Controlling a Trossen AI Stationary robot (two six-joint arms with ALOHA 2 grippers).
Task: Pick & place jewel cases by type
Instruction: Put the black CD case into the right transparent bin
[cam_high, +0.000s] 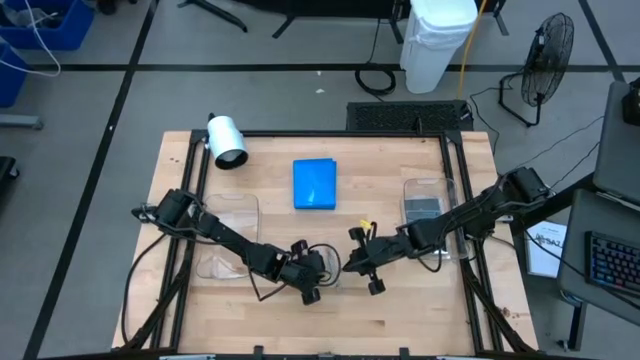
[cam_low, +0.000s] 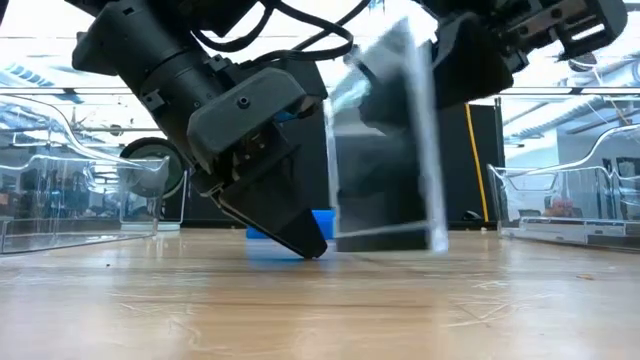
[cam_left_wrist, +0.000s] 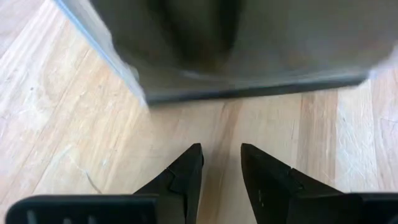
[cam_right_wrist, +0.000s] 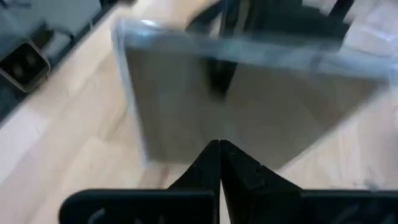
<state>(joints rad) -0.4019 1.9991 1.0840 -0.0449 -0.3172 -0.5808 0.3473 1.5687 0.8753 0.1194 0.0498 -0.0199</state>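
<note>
A: Start with the big things. What's on the tabletop (cam_high: 400, 310)?

B: Wooden tabletop, a clear tray (cam_high: 228, 215) on the left side and another clear tray (cam_high: 428, 192) on the right with a dark case (cam_high: 422, 208) lying in it. A blue jewel case (cam_high: 315, 184) lies flat near the middle, toward the far edge, well apart from both arms.

A: And the arms?

B: Both reach to the near centre. Between them a grey translucent jewel case (cam_low: 385, 150) stands on edge, roughly upright, its lower edge on or just above the wood; I can't tell which.

A: Who has it?

B: I'd say nobody firmly. The left gripper (cam_left_wrist: 221, 163) is low beside it with its jaws a narrow gap apart and nothing between them; the case sits just ahead of the tips. The right gripper (cam_right_wrist: 219, 148) has its jaws pressed fully together, empty, tips right at the case's face.

A: So which step is this?

B: My reading: the two arms are propping up or tipping the grey case so one can take it, before it goes to the tray on the right with the other dark one.

A: Next move?

B: Probably steadying the case while one set of jaws closes over its thin edge. It could topple or slide if nudged.
</note>
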